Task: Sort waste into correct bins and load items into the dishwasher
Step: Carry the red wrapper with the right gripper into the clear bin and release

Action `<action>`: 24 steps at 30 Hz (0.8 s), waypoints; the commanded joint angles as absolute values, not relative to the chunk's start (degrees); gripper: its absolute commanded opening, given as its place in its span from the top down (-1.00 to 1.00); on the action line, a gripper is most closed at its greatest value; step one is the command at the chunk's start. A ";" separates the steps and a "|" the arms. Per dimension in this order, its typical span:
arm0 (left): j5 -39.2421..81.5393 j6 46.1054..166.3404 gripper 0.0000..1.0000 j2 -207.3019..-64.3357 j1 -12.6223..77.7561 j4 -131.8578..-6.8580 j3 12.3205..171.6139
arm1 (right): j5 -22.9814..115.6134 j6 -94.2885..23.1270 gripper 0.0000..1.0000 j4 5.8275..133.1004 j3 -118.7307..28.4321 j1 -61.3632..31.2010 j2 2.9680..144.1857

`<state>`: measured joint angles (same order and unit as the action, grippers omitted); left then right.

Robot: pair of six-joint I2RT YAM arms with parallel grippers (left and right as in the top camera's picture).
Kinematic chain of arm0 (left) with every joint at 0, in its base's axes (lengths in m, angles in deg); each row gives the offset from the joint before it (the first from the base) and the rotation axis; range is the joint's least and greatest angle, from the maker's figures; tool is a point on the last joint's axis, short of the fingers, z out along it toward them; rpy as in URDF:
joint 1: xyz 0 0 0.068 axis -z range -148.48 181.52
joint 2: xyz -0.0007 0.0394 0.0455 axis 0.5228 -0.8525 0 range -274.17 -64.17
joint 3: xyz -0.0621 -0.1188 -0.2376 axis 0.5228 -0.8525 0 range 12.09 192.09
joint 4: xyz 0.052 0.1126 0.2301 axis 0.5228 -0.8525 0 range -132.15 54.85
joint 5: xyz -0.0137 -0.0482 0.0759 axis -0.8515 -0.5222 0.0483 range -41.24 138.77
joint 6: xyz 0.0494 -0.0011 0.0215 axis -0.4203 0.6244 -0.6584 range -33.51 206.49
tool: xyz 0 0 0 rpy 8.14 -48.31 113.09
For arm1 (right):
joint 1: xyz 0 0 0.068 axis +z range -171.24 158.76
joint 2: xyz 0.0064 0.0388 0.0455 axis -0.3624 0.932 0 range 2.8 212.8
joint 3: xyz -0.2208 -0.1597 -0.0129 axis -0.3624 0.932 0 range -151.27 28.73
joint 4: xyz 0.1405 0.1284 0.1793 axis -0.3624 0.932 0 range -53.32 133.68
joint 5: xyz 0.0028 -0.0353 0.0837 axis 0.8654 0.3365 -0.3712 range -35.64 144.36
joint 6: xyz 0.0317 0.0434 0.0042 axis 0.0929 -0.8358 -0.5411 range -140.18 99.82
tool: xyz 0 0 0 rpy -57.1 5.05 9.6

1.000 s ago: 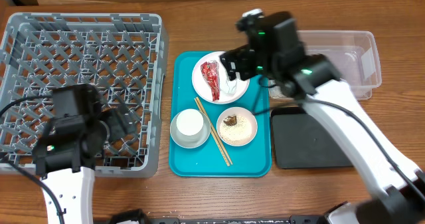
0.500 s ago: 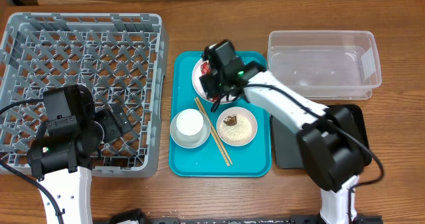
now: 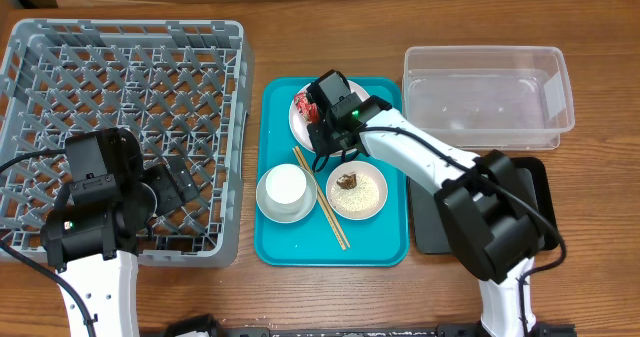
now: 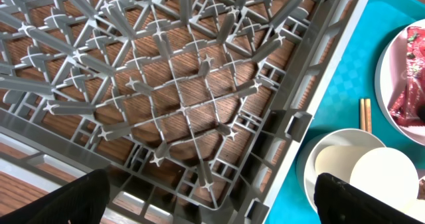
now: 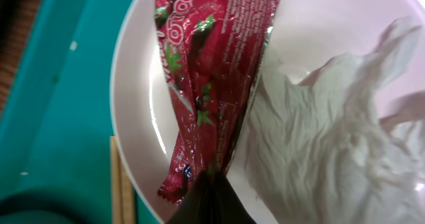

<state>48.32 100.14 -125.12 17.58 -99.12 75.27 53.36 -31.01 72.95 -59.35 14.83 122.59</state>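
Note:
On the large white plate (image 5: 136,117) lies the crumpled red wrapper (image 5: 212,71), and my right gripper (image 5: 209,184) is shut on its lower end. The white tissue (image 5: 319,151) lies beside the wrapper on the same plate. From above, the right gripper (image 3: 325,117) covers most of that plate (image 3: 297,127); a bit of the wrapper (image 3: 303,104) shows. A smaller plate (image 3: 357,190) holds rice and a brown scrap (image 3: 347,181). Chopsticks (image 3: 320,197) lie beside the bowl (image 3: 285,192). My left gripper (image 4: 212,207) hangs open over the grey dish crate (image 4: 172,84).
The teal tray (image 3: 335,252) carries all the dishes. A clear tub (image 3: 487,95) stands at the back right, and a black tray (image 3: 430,227) in front of it lies partly under my right arm. The crate (image 3: 120,77) fills the left side.
My right arm swung left and came down onto the large plate, and its jaws closed on the red wrapper. The left arm has stayed where it was.

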 commanded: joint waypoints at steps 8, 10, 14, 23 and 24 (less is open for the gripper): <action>47.64 101.32 -1.00 -125.25 17.30 -99.27 76.73 | 58.65 -44.30 0.92 77.69 -64.35 2.11 102.22; 47.62 101.32 -1.00 -125.25 17.30 -99.23 76.73 | 59.51 -48.26 0.92 81.67 -64.35 -1.39 101.98; 47.64 101.34 -0.99 -125.25 17.30 -99.23 76.73 | 60.67 -57.74 0.92 89.10 -62.69 -8.45 102.88; 47.64 101.34 -1.00 -125.25 17.30 -99.23 76.73 | 58.85 -66.64 0.76 85.47 -56.85 -13.93 104.89; 47.64 101.32 -1.00 -125.25 17.30 -99.20 76.73 | 57.26 -65.90 0.58 83.51 -57.03 -13.93 104.65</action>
